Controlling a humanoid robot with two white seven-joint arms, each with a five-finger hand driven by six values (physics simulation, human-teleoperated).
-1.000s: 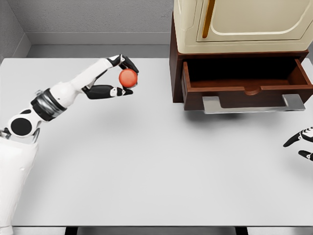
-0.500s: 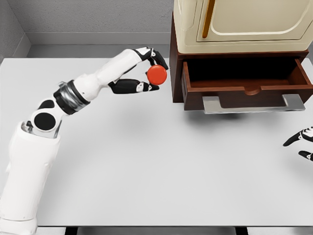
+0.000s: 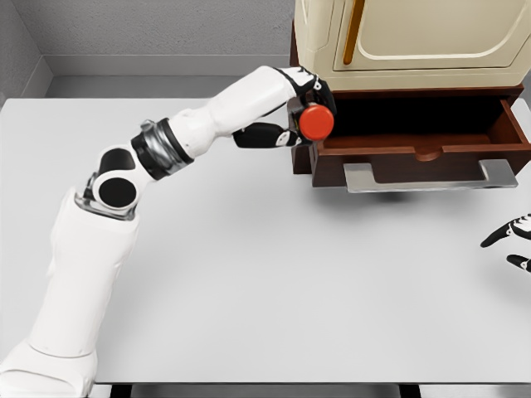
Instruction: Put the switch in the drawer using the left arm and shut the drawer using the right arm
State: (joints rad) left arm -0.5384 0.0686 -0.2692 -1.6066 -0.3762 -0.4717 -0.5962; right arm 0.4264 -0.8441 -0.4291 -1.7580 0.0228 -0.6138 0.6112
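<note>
Head view, landmark: the dark brown wooden drawer stands pulled out beneath a cream cabinet, its silver bar handle facing the robot.
Head view, task's thing: the round red switch sits at the drawer's left front corner, level with its rim, not yet over the hollow as far as can be judged.
Head view, left hand: its black fingers pinch the switch from above and below, the white arm stretched out from the left towards the drawer.
Head view, why so held: the pinch appears to leave the red face clear, likely so the switch can pass over the drawer's left wall and drop inside.
Head view, right hand: low at the picture's right edge, below and right of the drawer's handle, fingers spread and holding nothing; probably waiting to push the drawer shut.
Head view, white table: carries the cabinet at its far side.
Change since earlier: the switch was well left of the drawer and has been carried right until it meets the corner; the right hand has not moved.
</note>
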